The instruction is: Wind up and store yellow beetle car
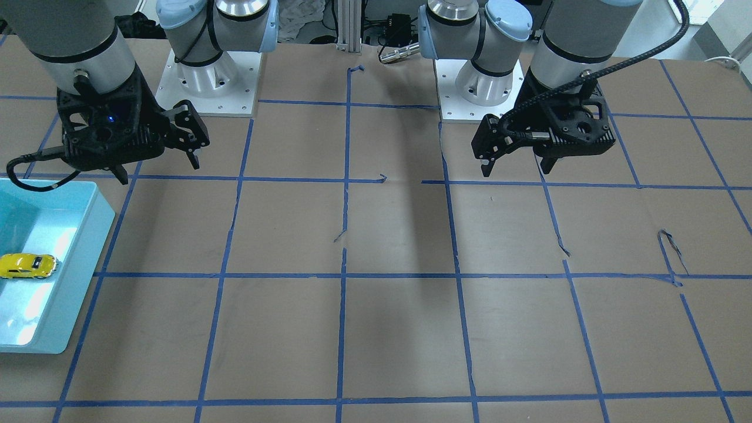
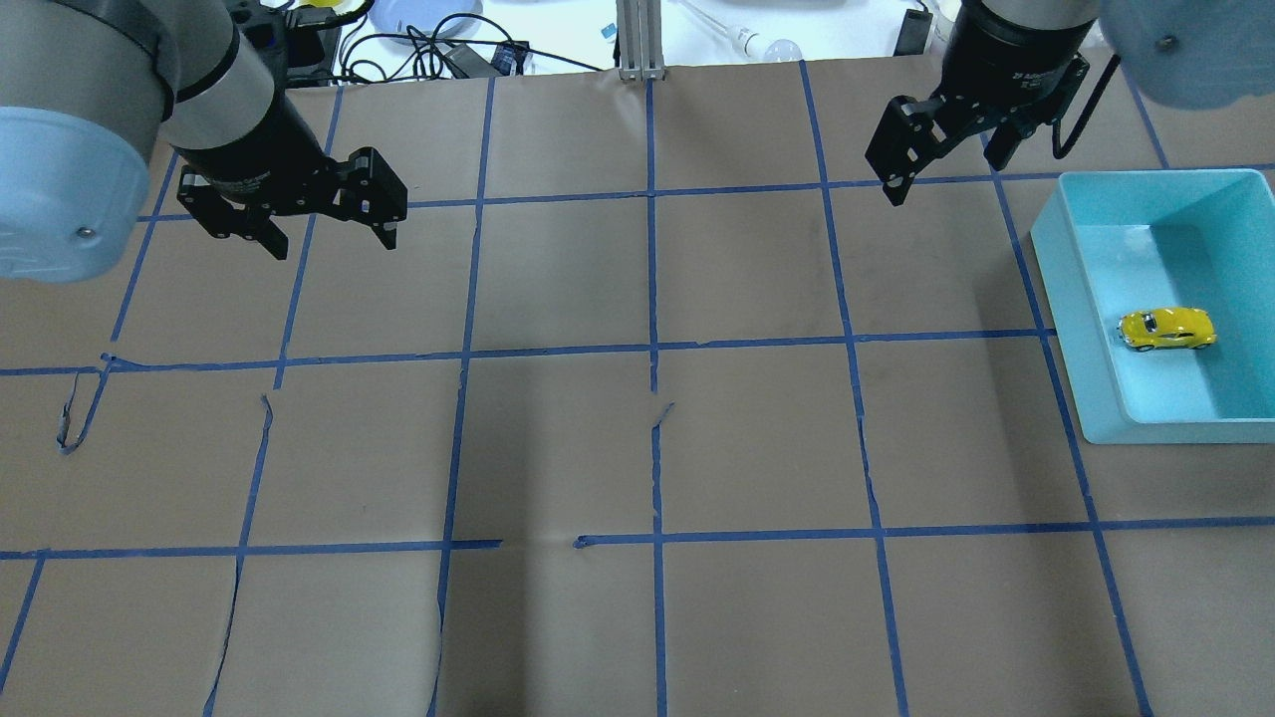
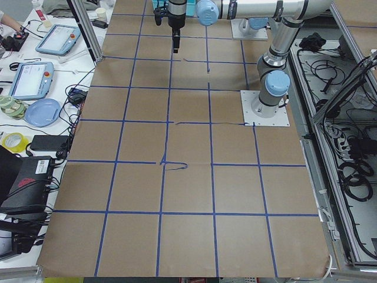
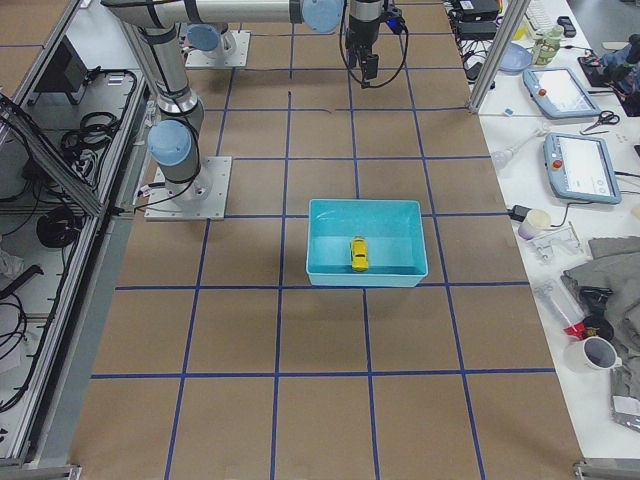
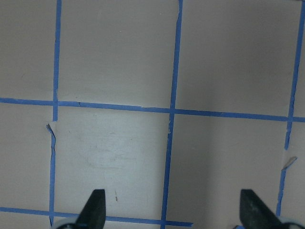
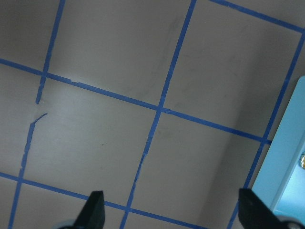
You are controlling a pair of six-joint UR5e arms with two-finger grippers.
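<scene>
Yellow beetle car inside teal bin, seemingly stored. Right hand near bin, left hand far off, both spread, empty. Avoid nudging bin.

**Colours and patterns of the work cell**

The surface is matt brown paper, ruled into large squares by a grid of blue tape that is frayed and broken at several crossings. The tub is plain pale turquoise with glossy white highlights. The yellow beetle car is bright yellow with dark windows. The left end effector and the right end effector are black. The arms are silver-grey with black bands, and their joint caps are pale blue.
</scene>
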